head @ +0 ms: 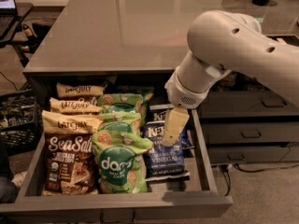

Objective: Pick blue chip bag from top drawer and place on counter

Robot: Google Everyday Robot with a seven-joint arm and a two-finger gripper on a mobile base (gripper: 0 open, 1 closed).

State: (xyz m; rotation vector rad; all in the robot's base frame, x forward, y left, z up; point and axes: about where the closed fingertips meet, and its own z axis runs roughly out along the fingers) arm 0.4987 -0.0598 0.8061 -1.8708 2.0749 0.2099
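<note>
The top drawer stands pulled open below the grey counter. The blue chip bag, navy with white "VINEGAR" lettering, stands upright in the drawer's right side. My gripper reaches down from the right over the upper part of this bag, its cream fingers pointing down at it. The fingers hide part of the bag's top edge.
Green "doos" bags stand in the drawer's middle. A brown "Sea Salt" bag and Late July bags fill the left. Narrower drawers with bar handles stand to the right. A black crate sits on the floor at left.
</note>
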